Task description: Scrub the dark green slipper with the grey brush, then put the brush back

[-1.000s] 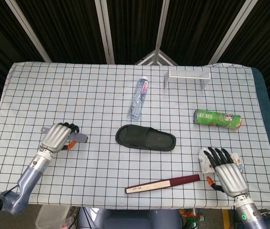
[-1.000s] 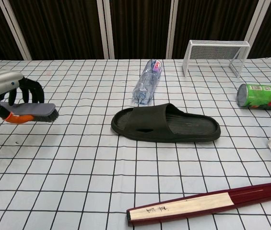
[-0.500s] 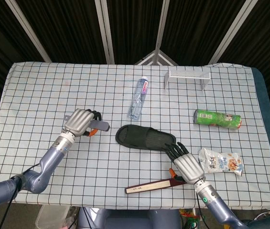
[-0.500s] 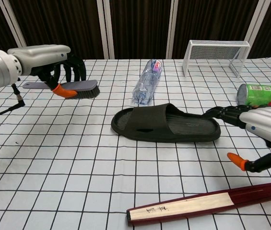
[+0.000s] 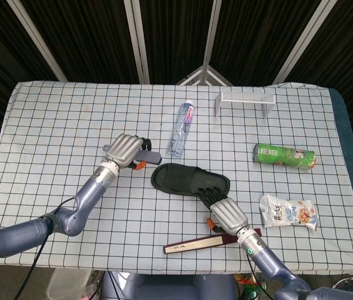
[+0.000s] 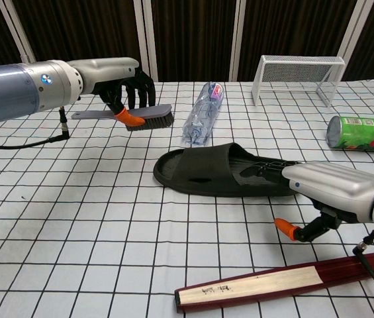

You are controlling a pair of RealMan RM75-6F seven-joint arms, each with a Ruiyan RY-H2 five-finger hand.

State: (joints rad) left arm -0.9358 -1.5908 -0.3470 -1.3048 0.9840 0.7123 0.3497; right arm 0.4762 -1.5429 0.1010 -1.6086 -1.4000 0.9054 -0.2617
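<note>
The dark green slipper (image 5: pixel 185 179) (image 6: pixel 206 173) lies flat in the middle of the checked table. My left hand (image 5: pixel 126 150) (image 6: pixel 124 83) grips the grey brush (image 5: pixel 146 154) (image 6: pixel 148 116) by its head, bristles down, in the air just left of the slipper's toe end. My right hand (image 5: pixel 224 209) (image 6: pixel 329 193) reaches in from the front right; its dark fingers (image 6: pixel 259 172) lie on the slipper's heel end, thumb hanging free below.
A plastic water bottle (image 5: pixel 180 129) lies behind the slipper. Also on the table: a white wire rack (image 5: pixel 245 100) at the back, a green can (image 5: pixel 285 155) on its side, a snack bag (image 5: pixel 288 211) at right, a dark red folded fan (image 5: pixel 207 241) near the front edge.
My left hand has carried the brush rightwards towards the slipper. My right hand has moved left and forward from the snack bag and now rests its fingers on the slipper's heel.
</note>
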